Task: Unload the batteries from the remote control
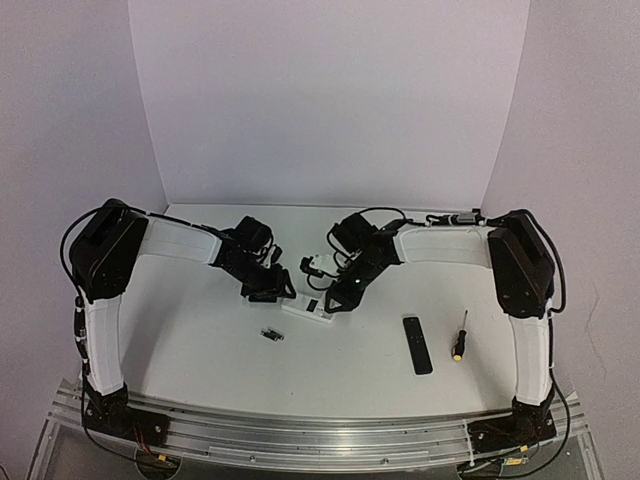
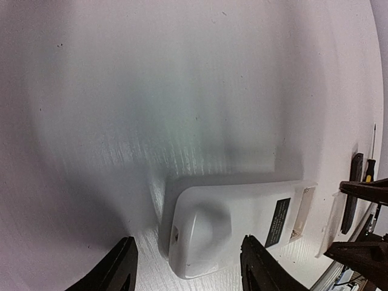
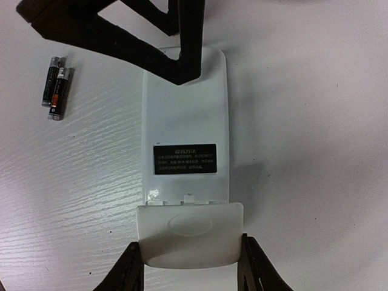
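Lying back-up on the worktop (image 3: 315, 121), the remote (image 3: 185, 115) stretches straight ahead of the right tool (image 3: 191, 251). That tool's fingers close on the sides of the cover (image 3: 189, 236) at the near end, probably to close the bay again. At the far end the left tool (image 2: 189, 239) stands wide astride the remote, likely steadying it, though I cannot tell if it makes contact. Both batteries (image 3: 54, 88) lie side by side beyond the right tool's left finger, already out. Remote and cover are smooth white plastic with rounded corners, the cover dished. The batteries are slim dark cylinders, and the worktop is white and finely grained.
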### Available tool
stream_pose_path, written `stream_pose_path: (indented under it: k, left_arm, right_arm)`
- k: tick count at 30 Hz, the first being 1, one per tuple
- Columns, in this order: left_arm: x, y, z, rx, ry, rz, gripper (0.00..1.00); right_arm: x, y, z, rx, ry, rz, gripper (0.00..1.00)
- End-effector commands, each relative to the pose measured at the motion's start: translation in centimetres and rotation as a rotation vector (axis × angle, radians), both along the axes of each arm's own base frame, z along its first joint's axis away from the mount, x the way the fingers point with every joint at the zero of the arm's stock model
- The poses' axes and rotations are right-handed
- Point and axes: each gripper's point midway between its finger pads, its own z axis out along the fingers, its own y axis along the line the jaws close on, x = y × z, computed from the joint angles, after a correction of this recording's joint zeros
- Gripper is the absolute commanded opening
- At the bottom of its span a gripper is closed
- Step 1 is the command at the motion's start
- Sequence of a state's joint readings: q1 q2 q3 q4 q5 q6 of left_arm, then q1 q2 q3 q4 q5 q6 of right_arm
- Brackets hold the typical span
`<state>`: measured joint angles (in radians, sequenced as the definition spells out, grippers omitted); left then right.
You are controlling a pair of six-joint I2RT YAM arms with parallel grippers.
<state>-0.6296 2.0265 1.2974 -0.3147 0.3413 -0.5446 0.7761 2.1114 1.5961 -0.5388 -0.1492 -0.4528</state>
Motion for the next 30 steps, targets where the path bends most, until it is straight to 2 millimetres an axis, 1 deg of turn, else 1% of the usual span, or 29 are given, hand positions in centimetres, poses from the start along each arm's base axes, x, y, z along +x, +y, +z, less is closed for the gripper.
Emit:
stream_pose_path:
  k: [1,15,24,30]
  left_arm:
    - [-0.2,0.5,-1.3,0.056,0.019,-0.012,0.58]
    - [-0.2,0.3,-1.6,0.056,0.027,-0.013,0.58]
    - [-0.1,0.4,-1.7,0.058,0.034,-0.004,0.58]
    - [-0.2,0.2,-1.6,0.049,0.038,-0.008,0.58]
  right_arm:
    - [0.2,0.6,-0.8,-0.009,0.011,-0.008,0.33]
    - [-0.6,-0.6,-2.4,-0.057,0.046,-0.026,0.32]
    - [-1.7,-1.2,-2.6,-0.063,0.074,-0.017,0.3]
    - [-1.6,-1.3,-2.8,-0.071,0.073,-0.024,0.3]
